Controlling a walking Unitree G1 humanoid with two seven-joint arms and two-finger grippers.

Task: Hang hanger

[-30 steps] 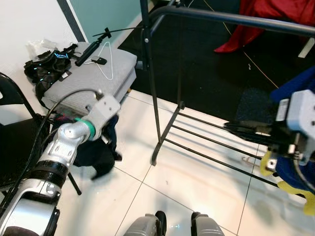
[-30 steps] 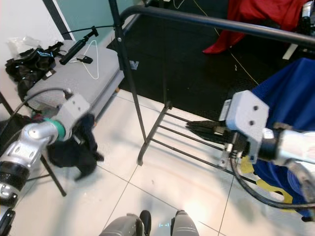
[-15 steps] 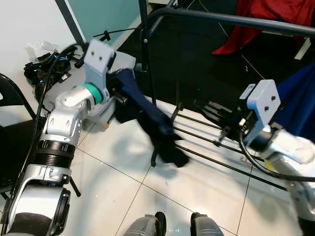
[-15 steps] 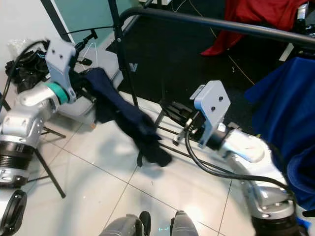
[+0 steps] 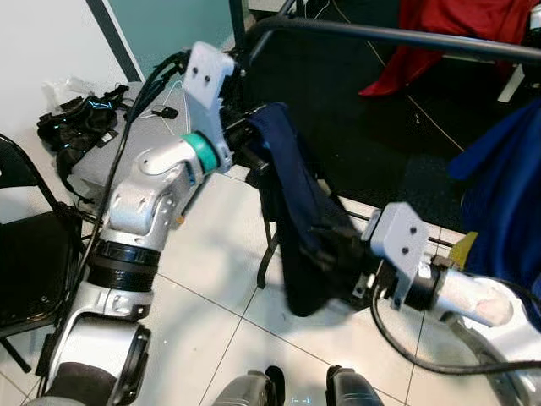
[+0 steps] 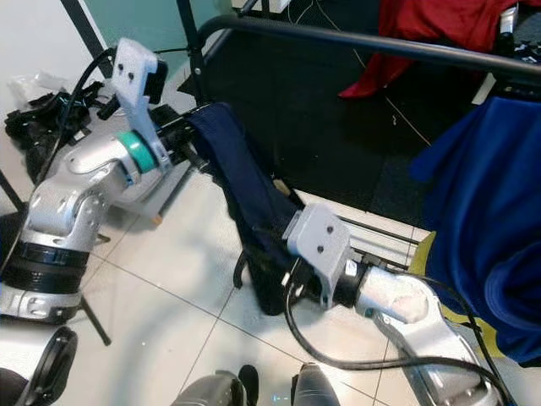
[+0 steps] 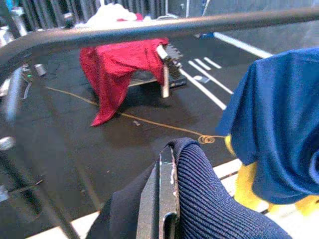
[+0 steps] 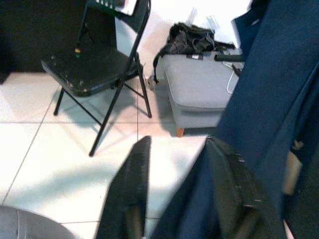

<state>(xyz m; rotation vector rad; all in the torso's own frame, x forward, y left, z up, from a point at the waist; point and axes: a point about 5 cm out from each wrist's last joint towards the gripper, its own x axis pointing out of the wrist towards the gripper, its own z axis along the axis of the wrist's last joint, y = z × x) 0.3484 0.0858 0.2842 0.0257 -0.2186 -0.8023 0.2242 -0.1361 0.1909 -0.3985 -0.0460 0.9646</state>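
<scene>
Navy garment [image 5: 296,211] held up beneath the rack bar [image 5: 397,34]
Left gripper [image 7: 162,209] clenched on its top fold; right gripper [image 8: 184,199] fingers spread, cloth against one.

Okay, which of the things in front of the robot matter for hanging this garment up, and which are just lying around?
Job in hand:
navy garment, gripped by left hand
right hand, open at its lower part
rail

Lying about:
red cloth
blue shirt
grey stool
black chair
</scene>
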